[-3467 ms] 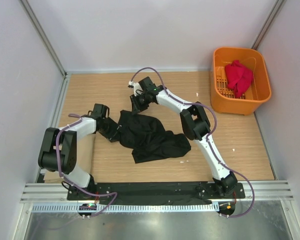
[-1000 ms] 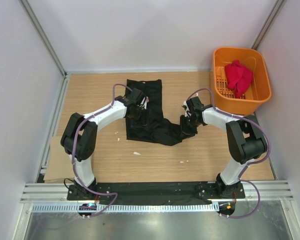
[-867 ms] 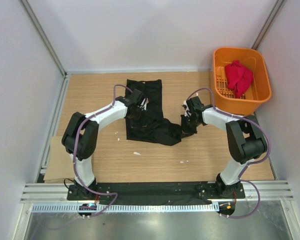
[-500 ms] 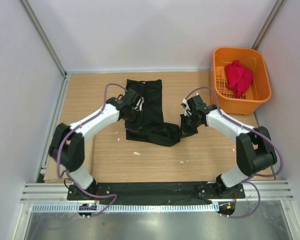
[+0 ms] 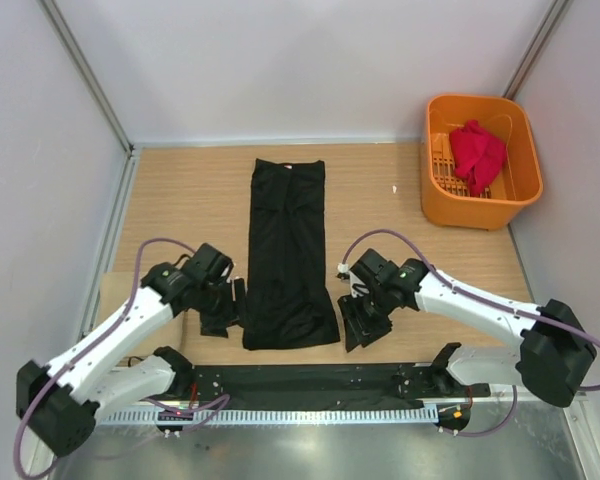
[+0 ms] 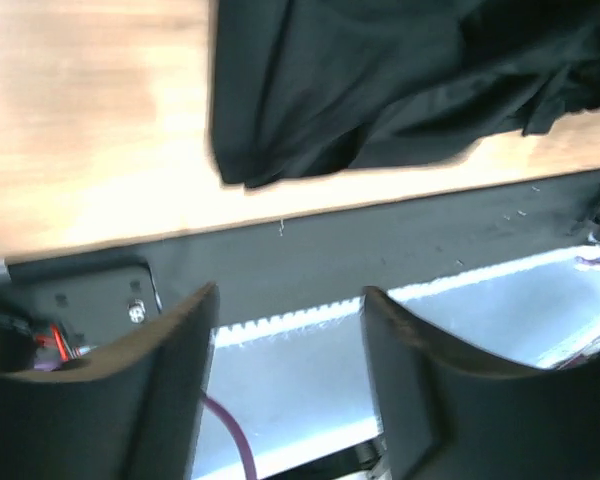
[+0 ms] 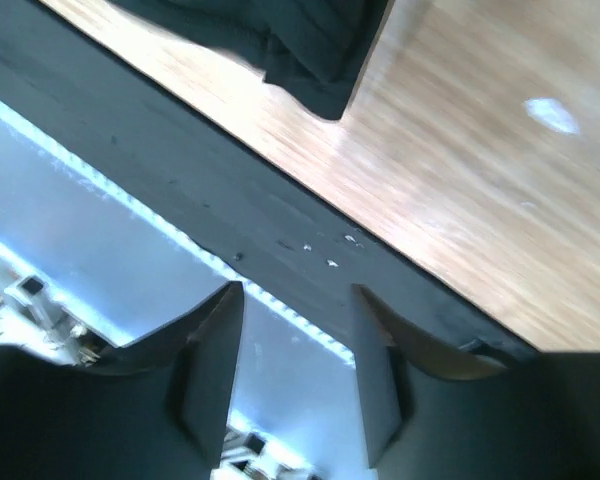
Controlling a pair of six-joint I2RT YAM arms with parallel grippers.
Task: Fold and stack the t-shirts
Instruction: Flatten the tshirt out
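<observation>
The long shirt (image 5: 286,250) was plain black, the bunched shirt (image 5: 477,152) bright red, the basket (image 5: 475,212) orange, the table (image 5: 180,190) pale wood-grain.

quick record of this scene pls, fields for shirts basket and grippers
black t-shirt: laid flat as a long narrow strip on the table
red t-shirt: crumpled in the orange basket, far right
left gripper: open, empty, beside the strip's near left corner
right gripper: open, empty, beside the strip's near right corner
stack: not started
</observation>
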